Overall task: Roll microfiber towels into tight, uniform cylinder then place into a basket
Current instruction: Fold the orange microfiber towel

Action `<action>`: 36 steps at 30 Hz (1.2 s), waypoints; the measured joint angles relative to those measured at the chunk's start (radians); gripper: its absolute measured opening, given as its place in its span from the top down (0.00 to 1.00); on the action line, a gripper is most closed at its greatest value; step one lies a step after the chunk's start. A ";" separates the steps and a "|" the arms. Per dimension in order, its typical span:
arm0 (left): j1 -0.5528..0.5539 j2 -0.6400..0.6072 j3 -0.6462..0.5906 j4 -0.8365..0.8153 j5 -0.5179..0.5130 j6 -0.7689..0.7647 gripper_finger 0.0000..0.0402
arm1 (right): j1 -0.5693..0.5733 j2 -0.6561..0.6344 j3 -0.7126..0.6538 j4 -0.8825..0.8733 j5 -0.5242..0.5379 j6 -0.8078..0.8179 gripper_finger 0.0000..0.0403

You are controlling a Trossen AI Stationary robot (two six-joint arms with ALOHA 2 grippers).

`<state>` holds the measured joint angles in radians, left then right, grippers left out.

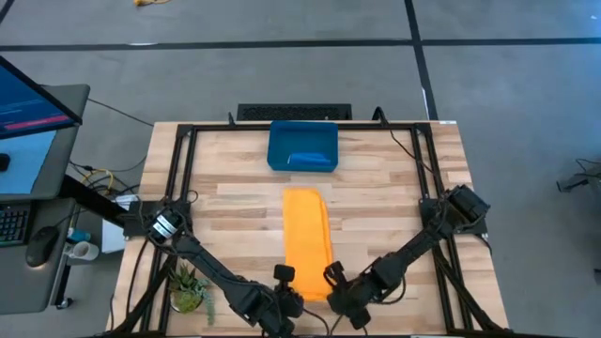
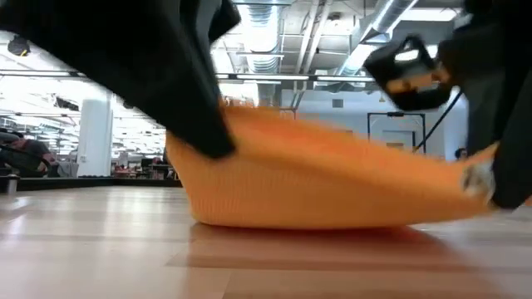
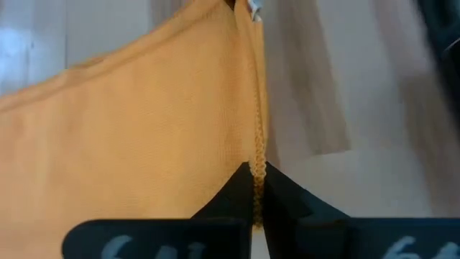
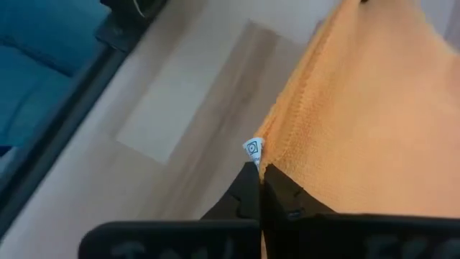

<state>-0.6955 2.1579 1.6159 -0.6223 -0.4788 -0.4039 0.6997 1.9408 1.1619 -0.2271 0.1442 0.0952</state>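
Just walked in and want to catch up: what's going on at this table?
Both arms hold the near end of the yellow-orange microfiber towel, folded into a long strip on the wooden table. The left gripper is shut on one near corner, the right gripper on the other, beside the small white tag. The dark blue plastic basket at the far edge already holds a blue towel.

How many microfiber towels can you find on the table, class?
2. The yellow-orange towel lies folded mid-table, its near end pinched by the left hand and right hand. The blue towel sits in the basket; more could hide beneath.
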 joint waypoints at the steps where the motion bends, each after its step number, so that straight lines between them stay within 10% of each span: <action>1: -0.005 -0.001 0.013 -0.010 -0.002 0.000 0.99 | 0.009 0.000 0.020 -0.029 0.012 0.007 0.97; 22: -0.105 -0.005 0.385 -0.550 -0.186 -0.092 0.99 | 0.155 -0.005 0.448 -0.525 0.346 0.019 0.98; 36: 0.014 0.014 0.301 -0.820 -0.304 -0.229 0.99 | -0.029 -0.007 0.312 -0.586 0.393 0.036 0.98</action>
<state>-0.6812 2.1721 1.9172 -1.4422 -0.7832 -0.6333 0.6706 1.9335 1.4739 -0.8130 0.5370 0.1310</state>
